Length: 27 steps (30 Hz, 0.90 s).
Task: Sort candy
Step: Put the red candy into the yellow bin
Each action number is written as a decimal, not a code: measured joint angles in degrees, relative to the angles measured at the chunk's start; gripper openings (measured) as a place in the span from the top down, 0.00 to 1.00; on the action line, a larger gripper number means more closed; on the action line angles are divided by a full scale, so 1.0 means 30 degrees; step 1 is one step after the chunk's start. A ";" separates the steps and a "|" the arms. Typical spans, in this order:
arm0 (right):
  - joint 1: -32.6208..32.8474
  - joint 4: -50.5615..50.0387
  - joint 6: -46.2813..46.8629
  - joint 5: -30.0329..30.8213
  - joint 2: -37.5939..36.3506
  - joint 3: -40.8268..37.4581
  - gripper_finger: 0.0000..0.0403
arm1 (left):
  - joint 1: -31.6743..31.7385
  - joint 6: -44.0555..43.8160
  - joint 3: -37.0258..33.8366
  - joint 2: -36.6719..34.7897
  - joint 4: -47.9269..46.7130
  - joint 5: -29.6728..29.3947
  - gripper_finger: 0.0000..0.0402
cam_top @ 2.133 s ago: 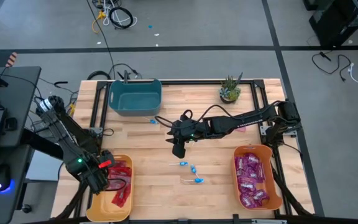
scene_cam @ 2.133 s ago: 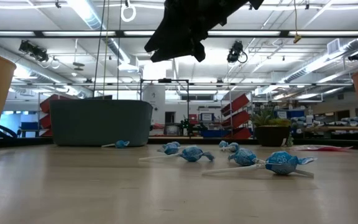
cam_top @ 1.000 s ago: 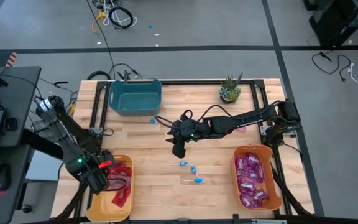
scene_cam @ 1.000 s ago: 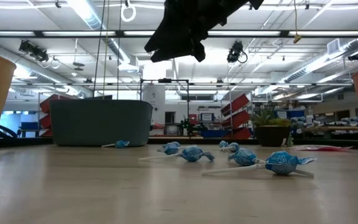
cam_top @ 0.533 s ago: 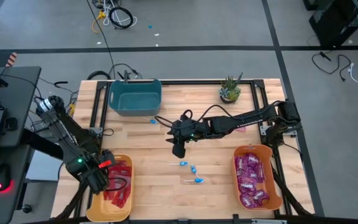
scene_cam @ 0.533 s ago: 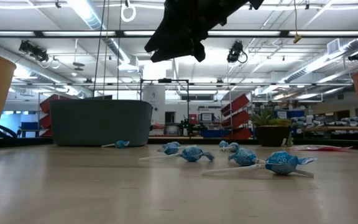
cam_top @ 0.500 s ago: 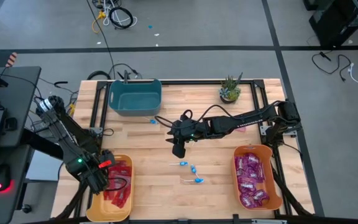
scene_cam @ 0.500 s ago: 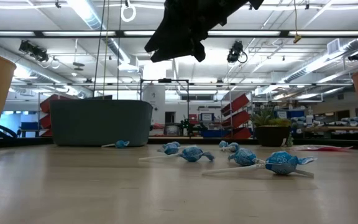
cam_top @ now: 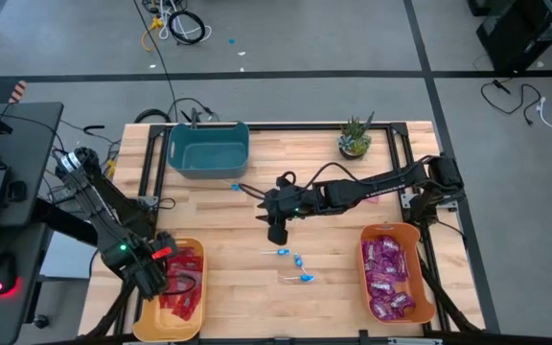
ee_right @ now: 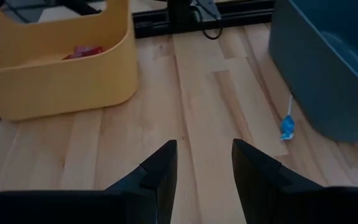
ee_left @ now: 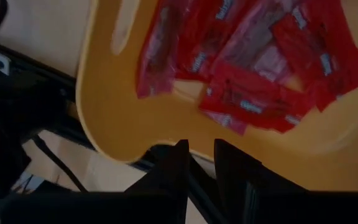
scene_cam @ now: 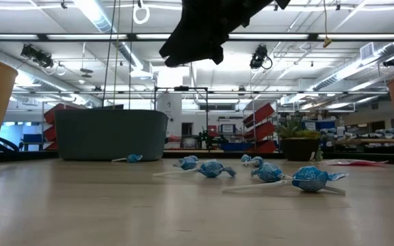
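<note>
While the left gripper (cam_top: 151, 278) hangs over the yellow bin (cam_top: 151, 321) at the table's seven o'clock corner, its fingers (ee_left: 173, 163) stand slightly parted with nothing between them, over the bin's edge beside the heap of flat red packets (ee_left: 253, 68) lying in that bin. Its place there reads as a drop-off point for the red kind. Across the butcher-block table (cam_top: 218, 216), the right gripper (cam_top: 276, 233) hovers near the centre, raised clear of the wood, its two fingers (ee_right: 160, 168) spread apart and empty; the wrist view looks past them toward the yellow bin and the teal bin (cam_top: 208, 147) at eleven o'clock. Three blue lollipops (cam_top: 298, 262) on white sticks lie loose on the boards at roughly five o'clock from that gripper, close by, and another lollipop (ee_right: 287, 127) rests just beside the teal bin's near wall. Judging by position, the right arm is poised to collect these for the teal bin, which looks empty from above. Purple packets (cam_top: 389, 273) already fill the orange bin (cam_top: 366, 287) at the table's five o'clock corner, and one flat red packet (cam_top: 373, 198) sits under the right arm, toward two o'clock. Only the lollipops and that stray red piece appear left to sort.
</note>
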 joint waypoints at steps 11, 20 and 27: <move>0.0308 -0.0011 -0.1566 -0.0036 0.0000 0.0000 0.65 | 0.0000 0.0860 0.0035 -0.0022 0.1750 0.0316 0.80; 0.0409 -0.1097 -0.1821 -0.0078 -0.0447 0.0000 0.65 | 0.0000 0.1495 0.2122 -0.0029 0.2019 -0.1107 0.80; 0.0884 -0.3555 -0.2516 -0.0087 -0.2221 0.0000 0.65 | 0.0000 0.4217 0.3241 -0.0029 0.1983 -0.4054 0.80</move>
